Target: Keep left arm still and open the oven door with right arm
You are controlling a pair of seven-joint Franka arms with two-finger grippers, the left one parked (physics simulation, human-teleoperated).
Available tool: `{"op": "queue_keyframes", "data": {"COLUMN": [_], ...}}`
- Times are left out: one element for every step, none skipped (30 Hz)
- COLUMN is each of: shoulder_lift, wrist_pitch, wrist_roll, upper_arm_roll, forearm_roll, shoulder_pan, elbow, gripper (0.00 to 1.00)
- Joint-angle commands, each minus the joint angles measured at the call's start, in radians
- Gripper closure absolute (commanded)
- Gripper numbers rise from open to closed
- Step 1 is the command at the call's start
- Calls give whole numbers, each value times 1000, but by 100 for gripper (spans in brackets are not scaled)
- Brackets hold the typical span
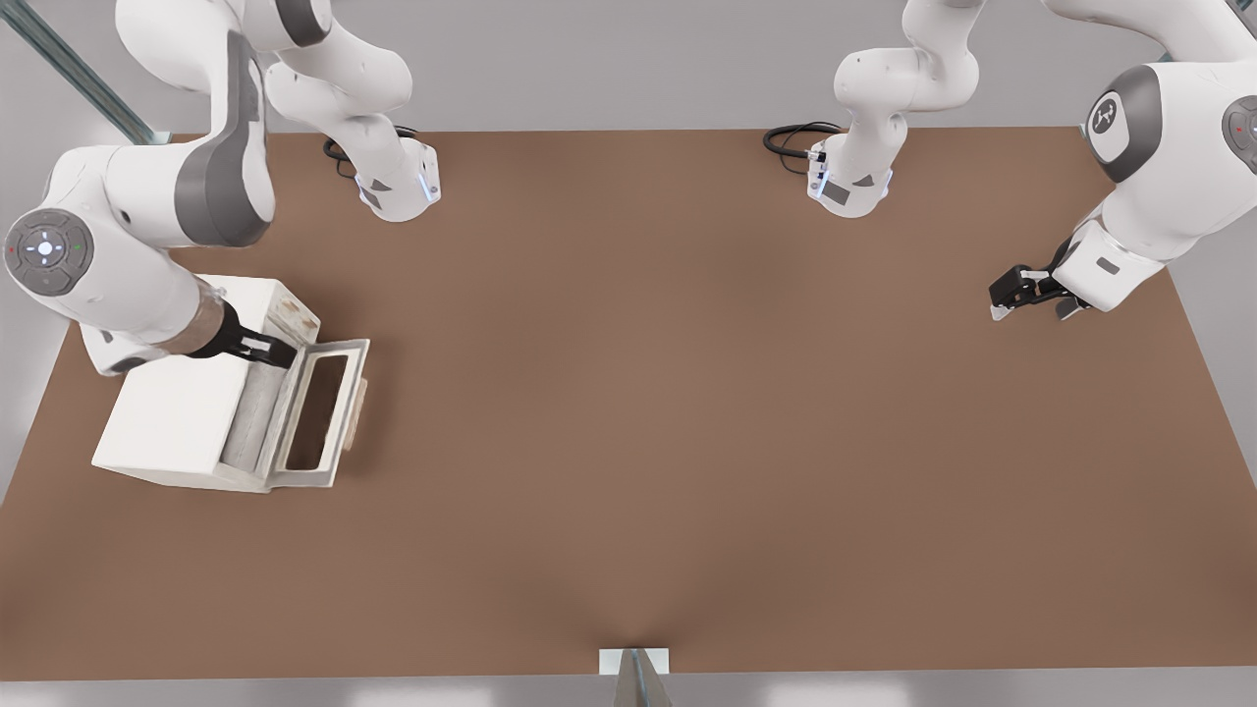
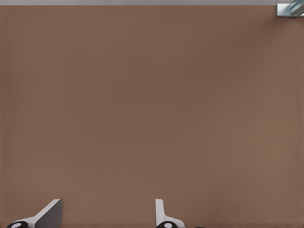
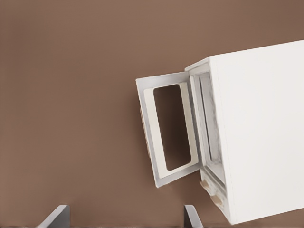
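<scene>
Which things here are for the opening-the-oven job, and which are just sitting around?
For the job:
- oven door, already swung open
- oven
- right arm, its pincer at the door's top edge

Just around:
- brown table
- black cables by the arm bases

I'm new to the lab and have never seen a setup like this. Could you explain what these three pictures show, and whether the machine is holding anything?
These are simulator renders of two white robot arms mounted at a brown table. The front view looks down on the whole scene. The other two come from cameras on the arms' wrists.

At the front view's left sits a small white oven. Its oven door, a cream frame with a dark window, already hangs open. The right arm reaches over the oven, its black gripper at the door's upper edge. In the right wrist view the fingers stand apart with nothing between them, so nothing is held.
</scene>
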Motion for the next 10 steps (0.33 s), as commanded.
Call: {"op": "queue_keyframes", "data": {"shoulder_lift": [6, 6, 6, 3, 5, 5, 5, 6, 8, 8], "wrist_pitch": [-63, -43, -20, 3, 1, 3, 4, 4, 4, 4], "wrist_roll": [-560, -657, -661, -670, -673, -672, -667, -670, -672, -672], "upper_arm_roll": [-2, -2, 4, 9, 9, 9, 9, 7, 7, 7], "forearm_roll": [39, 36, -7, -10, -10, -10, -8, -7, -7, -8], "shoulder_pan": [-55, -58, -52, -72, -69, -70, -70, -73, -73, -73], "elbow": [20, 22, 22, 22, 22, 25, 25, 25, 25, 25], "gripper": [0, 0, 0, 0, 0, 0, 0, 0, 0, 0]}}
